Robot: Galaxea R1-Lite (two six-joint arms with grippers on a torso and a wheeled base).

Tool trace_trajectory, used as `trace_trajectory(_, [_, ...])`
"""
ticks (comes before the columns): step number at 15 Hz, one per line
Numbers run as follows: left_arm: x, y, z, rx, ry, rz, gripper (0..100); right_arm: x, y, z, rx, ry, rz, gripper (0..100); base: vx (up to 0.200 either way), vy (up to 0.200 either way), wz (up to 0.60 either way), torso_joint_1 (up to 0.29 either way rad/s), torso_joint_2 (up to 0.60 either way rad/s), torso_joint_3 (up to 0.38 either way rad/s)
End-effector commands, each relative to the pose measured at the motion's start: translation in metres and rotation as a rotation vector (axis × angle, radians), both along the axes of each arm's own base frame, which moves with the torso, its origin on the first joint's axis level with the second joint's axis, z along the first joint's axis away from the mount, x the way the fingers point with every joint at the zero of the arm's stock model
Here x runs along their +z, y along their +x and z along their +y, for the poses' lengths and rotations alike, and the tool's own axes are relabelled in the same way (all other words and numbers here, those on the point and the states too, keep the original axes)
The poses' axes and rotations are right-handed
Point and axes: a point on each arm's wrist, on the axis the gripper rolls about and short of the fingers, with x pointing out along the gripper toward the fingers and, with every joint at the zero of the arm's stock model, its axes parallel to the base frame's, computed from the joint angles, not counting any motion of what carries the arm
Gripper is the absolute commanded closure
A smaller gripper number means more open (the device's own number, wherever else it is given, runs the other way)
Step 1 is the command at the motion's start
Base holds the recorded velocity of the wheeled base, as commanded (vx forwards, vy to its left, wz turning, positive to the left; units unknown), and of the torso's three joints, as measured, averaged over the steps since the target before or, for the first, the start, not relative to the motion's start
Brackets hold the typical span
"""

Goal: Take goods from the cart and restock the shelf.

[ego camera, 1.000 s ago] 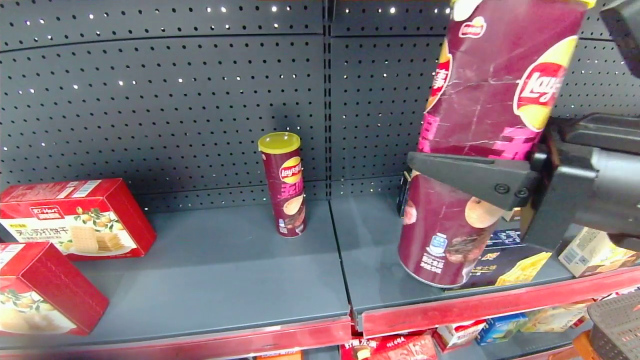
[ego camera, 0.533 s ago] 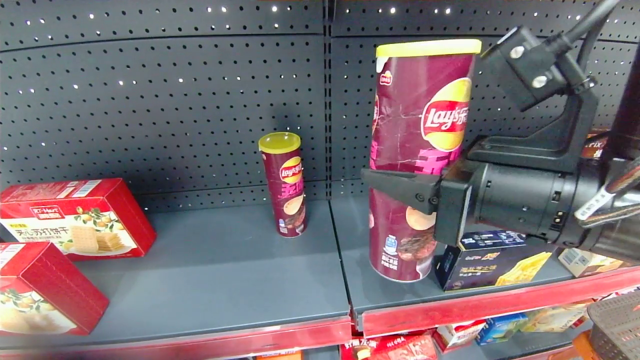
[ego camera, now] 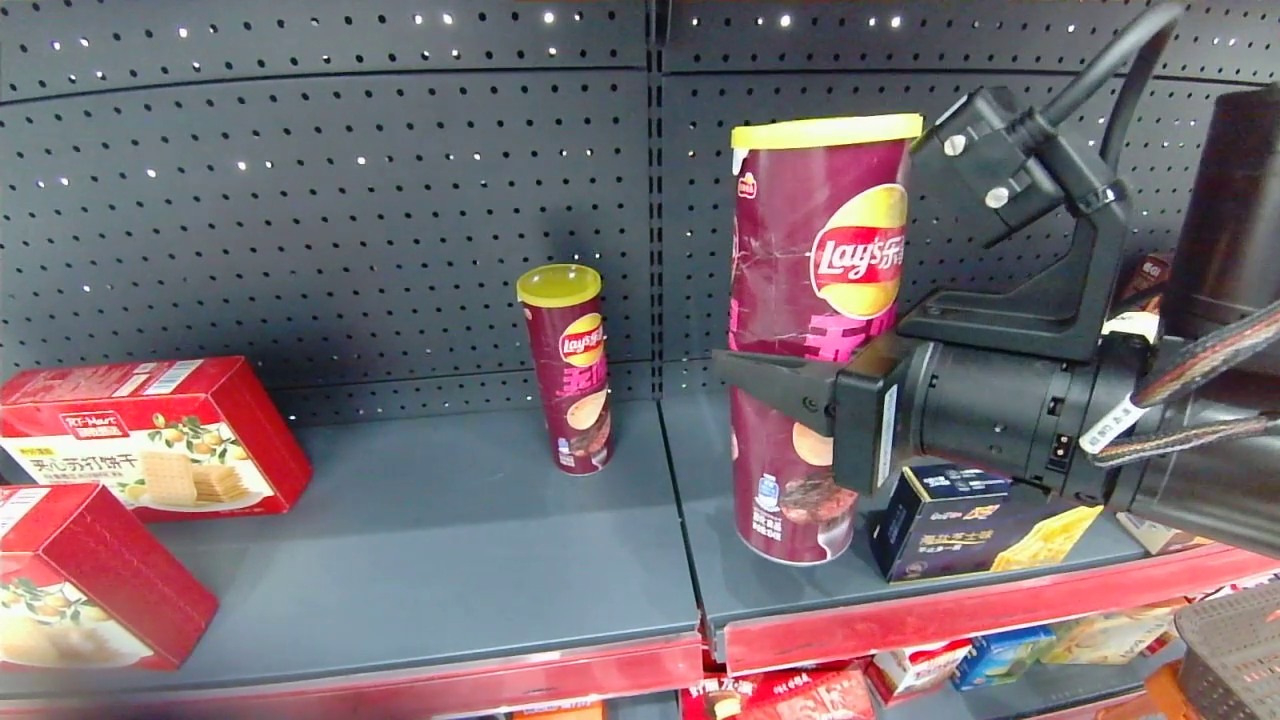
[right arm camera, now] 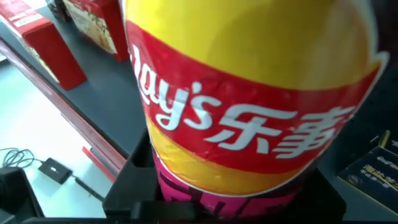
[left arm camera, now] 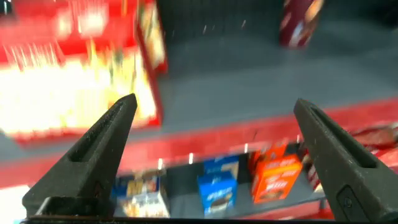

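Observation:
A tall maroon chips can with a yellow lid stands upright over the right half of the grey shelf, its base at or just above the surface. My right gripper is shut on its middle, with one finger across the front; the can's label looms close in the right wrist view. A second, matching can stands farther back near the shelf's middle seam. My left gripper hangs open in front of the shelf's red edge, holding nothing, with the far can beyond it.
Two red biscuit boxes lie at the shelf's left end. A dark blue box sits right beside the held can. A pegboard wall backs the shelf. Lower-shelf goods and a basket show below.
My right gripper has carried the can leftward and deeper over the shelf, bringing it from tilted and close to the camera to upright with its base low by the shelf.

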Motion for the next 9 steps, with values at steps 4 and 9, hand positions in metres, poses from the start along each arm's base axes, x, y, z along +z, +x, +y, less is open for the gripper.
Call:
trace_trajectory(4, [0.131,0.090,-0.015,-0.293,0.029,0.124,0,0.007,-0.006,0.002,0.009,0.027,-0.007,100,0.000,0.000,0.00,0.000,0.00,0.000])
trace_trajectory(9, [0.125,0.170,-0.043,-0.448,0.040,0.321,0,0.012,-0.006,0.000,-0.039,0.075,0.011,100,0.000,0.000,0.00,0.000,0.00,0.000])
